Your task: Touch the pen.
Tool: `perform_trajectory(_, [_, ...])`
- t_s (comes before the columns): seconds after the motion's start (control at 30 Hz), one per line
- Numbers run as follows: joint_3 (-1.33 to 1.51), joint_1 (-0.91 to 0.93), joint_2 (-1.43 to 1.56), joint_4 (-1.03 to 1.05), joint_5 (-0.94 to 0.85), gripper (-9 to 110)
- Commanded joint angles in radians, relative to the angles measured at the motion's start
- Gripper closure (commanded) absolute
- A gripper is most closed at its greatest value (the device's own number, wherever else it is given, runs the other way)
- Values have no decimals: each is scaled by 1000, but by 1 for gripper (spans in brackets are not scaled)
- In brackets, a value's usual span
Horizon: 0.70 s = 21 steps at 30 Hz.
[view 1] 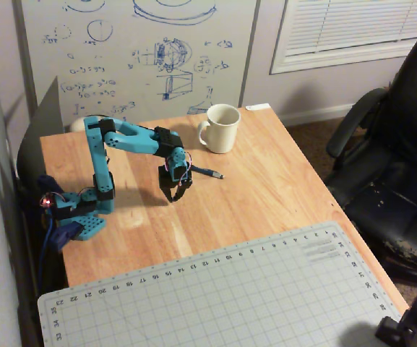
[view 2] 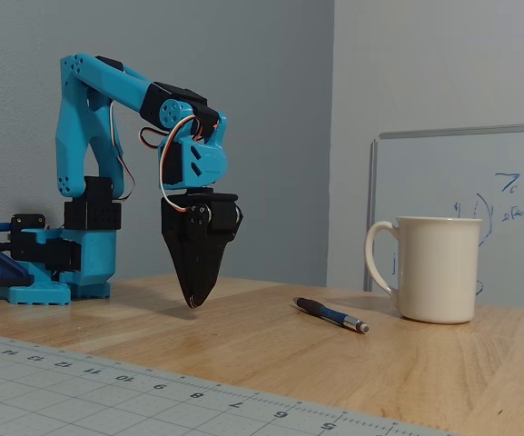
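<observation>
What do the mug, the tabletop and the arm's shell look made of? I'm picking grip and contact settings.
The mug looks like glazed ceramic: cream, smooth, thick-walled, with a soft sheen. The tabletop looks like light wood or a wood-look laminate, with visible grain under a satin finish. The arm seems to be matte turquoise plastic, probably 3D-printed; its gripper is black plastic.

Dim warm indoor light, soft shadows on table, overhead view grainy, fixed view's foreground mat blurry.
</observation>
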Motion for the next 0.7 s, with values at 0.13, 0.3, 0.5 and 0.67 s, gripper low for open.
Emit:
perform_trajectory(0.13, [973, -8, 1506, 95, -5, 101])
perform_trajectory(0.3, [973, -6, 1506, 95, -5, 101])
perform_trajectory(0.5, [973, -5, 1506, 95, -3, 101])
perform_trajectory(0.67, [973, -8, 1506, 95, 5, 101])
